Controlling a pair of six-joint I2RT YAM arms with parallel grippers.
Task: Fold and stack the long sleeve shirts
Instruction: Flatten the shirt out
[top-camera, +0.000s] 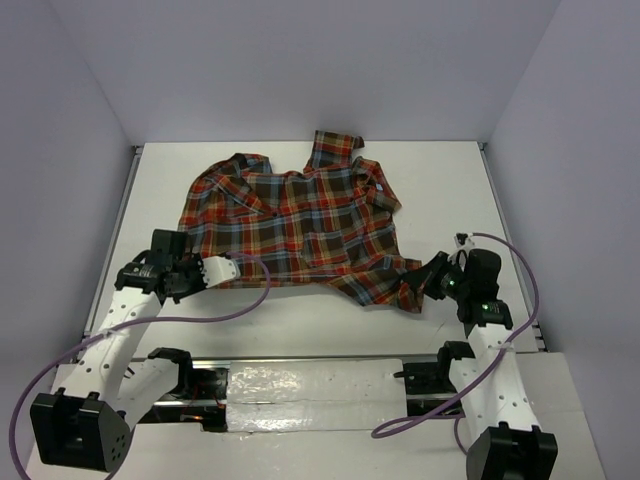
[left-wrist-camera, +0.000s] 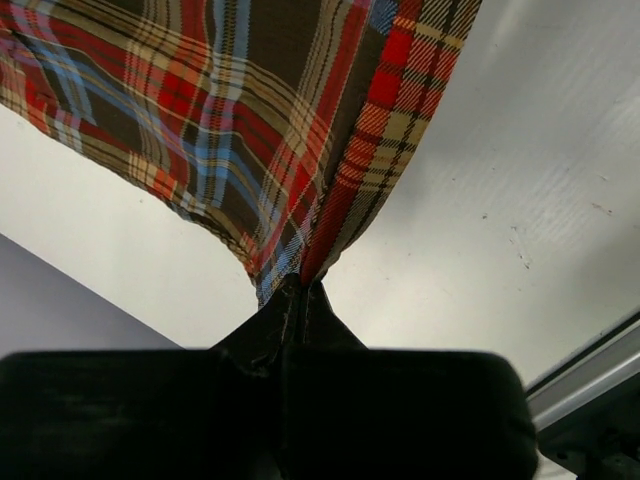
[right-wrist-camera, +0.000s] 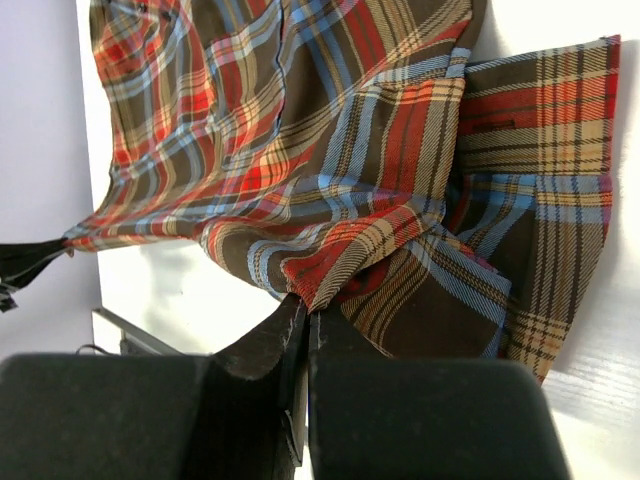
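We see the plaid shirt (top-camera: 300, 225) lying spread and somewhat rumpled on the far half of the white counter (top-camera: 300, 330), its chest pocket facing up. Our left tool (top-camera: 230, 268) is clenched on the near left corner of the hem. Our right tool (top-camera: 428, 280) pinches the bunched near right corner, where the cloth folds over itself.

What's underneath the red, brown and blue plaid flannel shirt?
Beneath the lifted near hem of the plaid flannel shirt, held by the left gripper and right gripper, only white table shows. Whatever lies under the flat part is covered.
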